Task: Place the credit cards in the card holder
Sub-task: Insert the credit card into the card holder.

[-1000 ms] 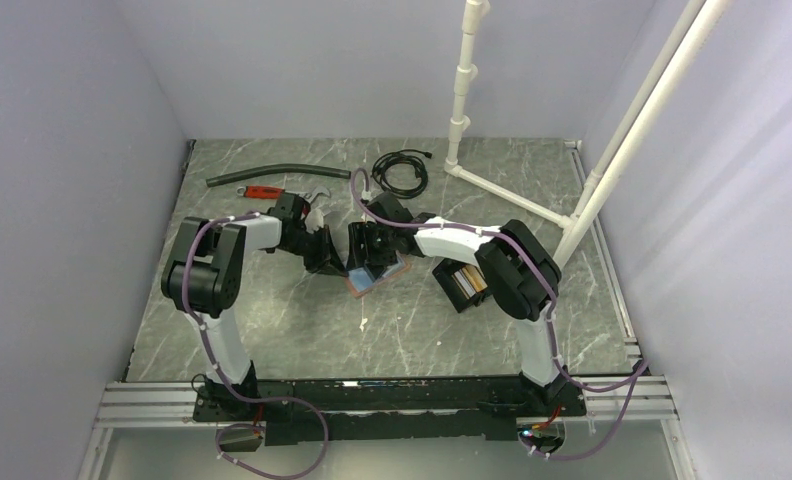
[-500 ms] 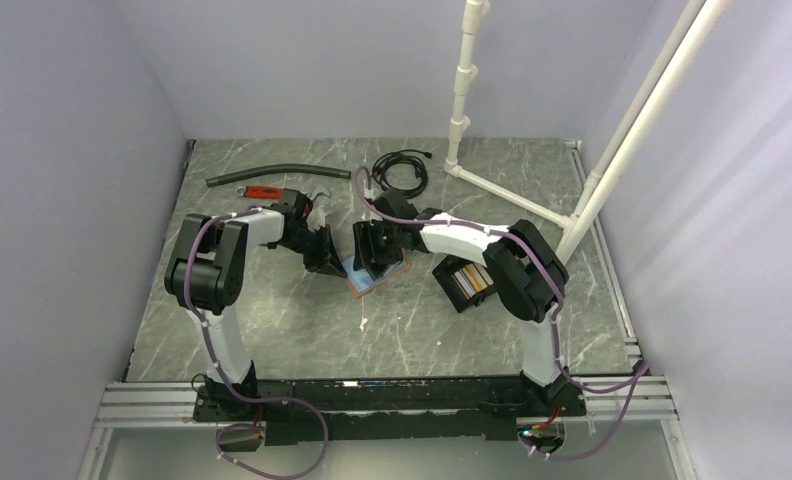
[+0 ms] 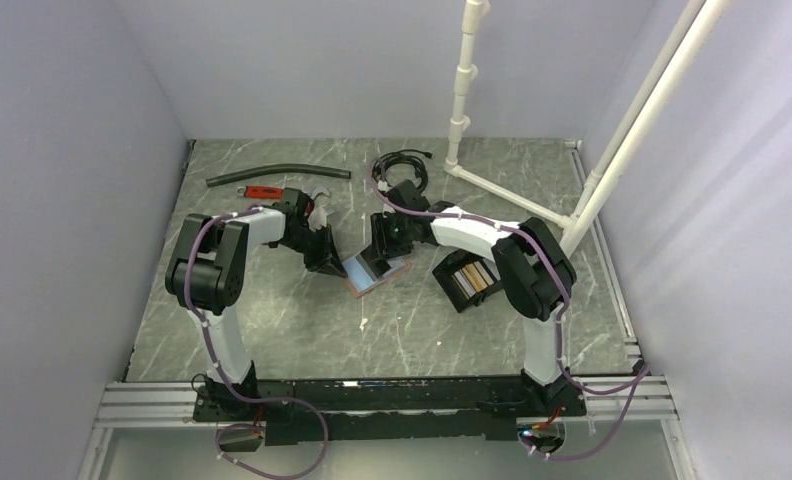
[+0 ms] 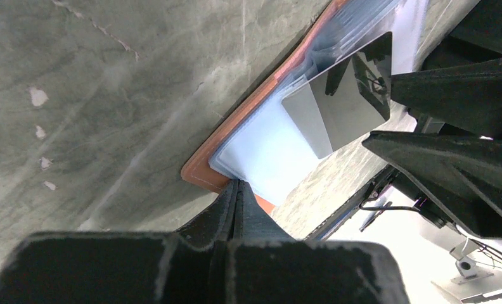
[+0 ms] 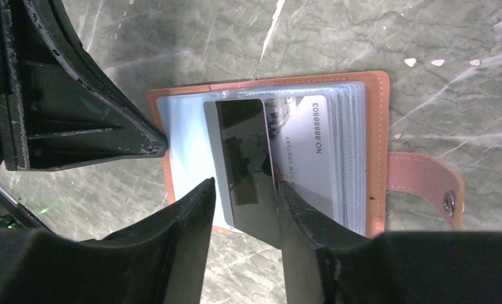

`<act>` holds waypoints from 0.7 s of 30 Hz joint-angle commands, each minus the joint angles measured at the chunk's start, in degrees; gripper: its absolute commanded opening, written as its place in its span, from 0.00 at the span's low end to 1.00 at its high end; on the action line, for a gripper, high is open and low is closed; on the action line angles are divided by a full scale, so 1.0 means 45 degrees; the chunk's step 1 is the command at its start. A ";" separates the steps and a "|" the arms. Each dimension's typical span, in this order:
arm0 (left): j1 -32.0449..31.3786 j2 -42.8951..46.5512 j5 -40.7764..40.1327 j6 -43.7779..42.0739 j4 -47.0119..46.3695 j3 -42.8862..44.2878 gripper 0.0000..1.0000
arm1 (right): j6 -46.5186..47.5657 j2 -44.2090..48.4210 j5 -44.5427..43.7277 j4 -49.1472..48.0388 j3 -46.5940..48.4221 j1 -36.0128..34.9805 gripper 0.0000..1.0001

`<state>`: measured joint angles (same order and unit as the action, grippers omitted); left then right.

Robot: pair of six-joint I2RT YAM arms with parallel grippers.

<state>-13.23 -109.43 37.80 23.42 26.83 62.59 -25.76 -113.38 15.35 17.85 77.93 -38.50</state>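
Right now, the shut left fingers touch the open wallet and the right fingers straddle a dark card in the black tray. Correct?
No: the right wrist view shows the dark card between the right fingers in the wallet, not the tray.

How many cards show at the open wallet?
2: a glossy dark card in the right claw, and a white numbered card sleeved under it. Other sleeves may hide more.

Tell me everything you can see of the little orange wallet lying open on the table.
The wallet is orange-brown, leather by its look, lying open on the table. A strap with a metal snap sticks out of one side. Its clear sleeves hold a white card; a grey card juts out between the fingers of the right gripper. The shut left gripper touches its corner.
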 commanded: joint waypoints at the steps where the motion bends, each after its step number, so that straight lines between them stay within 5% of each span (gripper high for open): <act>1: -0.0174 -0.0189 -0.0910 -0.0536 0.0515 -0.0101 0.00 | 0.0198 0.0136 -0.0067 0.0055 -0.0228 0.0096 0.40; 13: -0.0204 -0.0246 -0.0863 -0.0536 0.0514 -0.0042 0.00 | -0.0316 -0.0369 0.1788 -0.1279 -0.0820 0.0024 0.19; 21: -0.0223 -0.0182 -0.0916 -0.0536 0.0500 -0.0060 0.00 | -0.0736 -0.0458 0.3060 -0.3069 -0.1559 -0.0306 0.18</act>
<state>-13.37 -109.43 37.67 23.29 26.98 62.65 -28.60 -115.02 24.67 8.38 71.53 -39.38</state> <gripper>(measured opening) 0.009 0.179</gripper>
